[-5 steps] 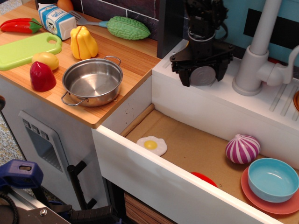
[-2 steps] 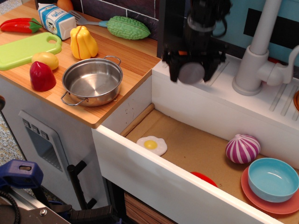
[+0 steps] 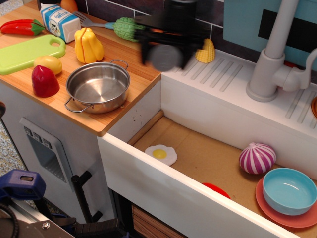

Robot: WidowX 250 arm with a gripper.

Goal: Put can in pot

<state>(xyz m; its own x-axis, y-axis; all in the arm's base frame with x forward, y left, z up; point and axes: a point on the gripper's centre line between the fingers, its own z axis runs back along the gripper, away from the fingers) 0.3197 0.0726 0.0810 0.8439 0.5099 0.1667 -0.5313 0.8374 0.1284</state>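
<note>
Above counter [image 3: 133, 79], can [image 3: 164, 57] end-on

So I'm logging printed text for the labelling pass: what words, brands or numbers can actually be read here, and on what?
milk carton: blue print on its side, too small to read.
can, held in the gripper: only a motion-blurred grey end shows; no label legible.
pot: no markings visible.
Nothing else in view carries readable text.
</note>
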